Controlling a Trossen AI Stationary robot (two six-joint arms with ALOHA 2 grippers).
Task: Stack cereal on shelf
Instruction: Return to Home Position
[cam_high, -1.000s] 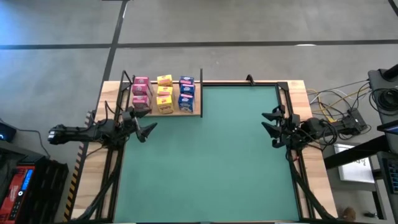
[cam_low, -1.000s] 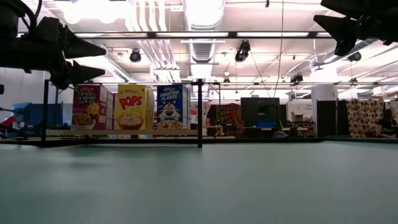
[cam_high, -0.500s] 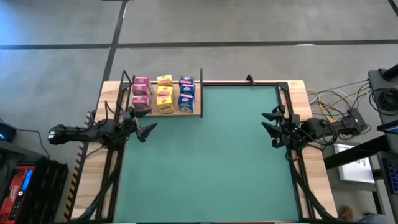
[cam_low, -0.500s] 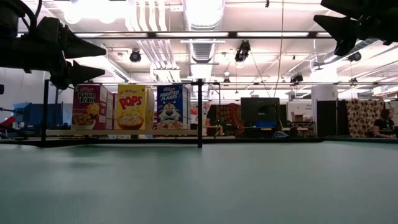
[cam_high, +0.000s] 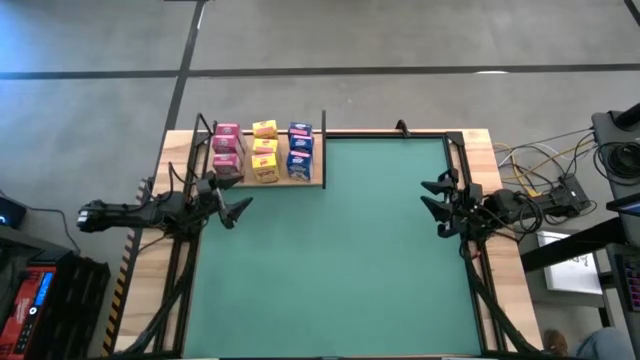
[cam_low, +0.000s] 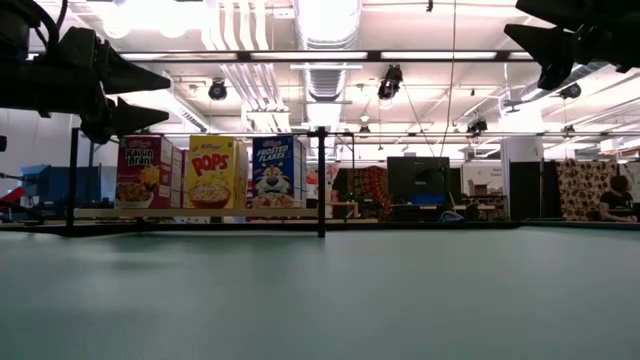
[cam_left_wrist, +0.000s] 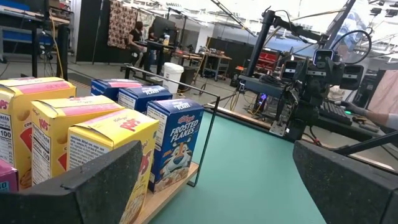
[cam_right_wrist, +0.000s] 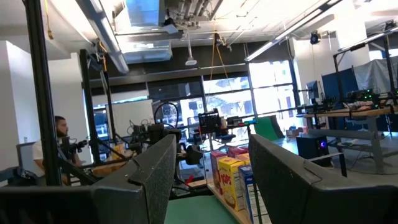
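Looking across the span between the two sets of jaws, we see the green table mat (cam_high: 340, 260) as the largest thing, stretching from one gripper to the other. The shelf (cam_high: 319, 172) sits at the mat's far corner, just beyond the left jaws and well apart from the right jaws, which face it across the mat. On its board the cereal (cam_high: 264, 152) stands upright in three rows by colour. The pink boxes (cam_high: 226, 152) and yellow boxes (cam_high: 264, 168) are nearest the left jaws, and the blue boxes (cam_high: 300, 150) are on the side toward the right jaws. The left gripper (cam_high: 240, 212) hangs raised over the mat's edge just beside the shelf, its jaws spread wide and holding nothing. The right gripper (cam_high: 430, 202) hangs raised at the opposite edge, its jaws also parted and empty.
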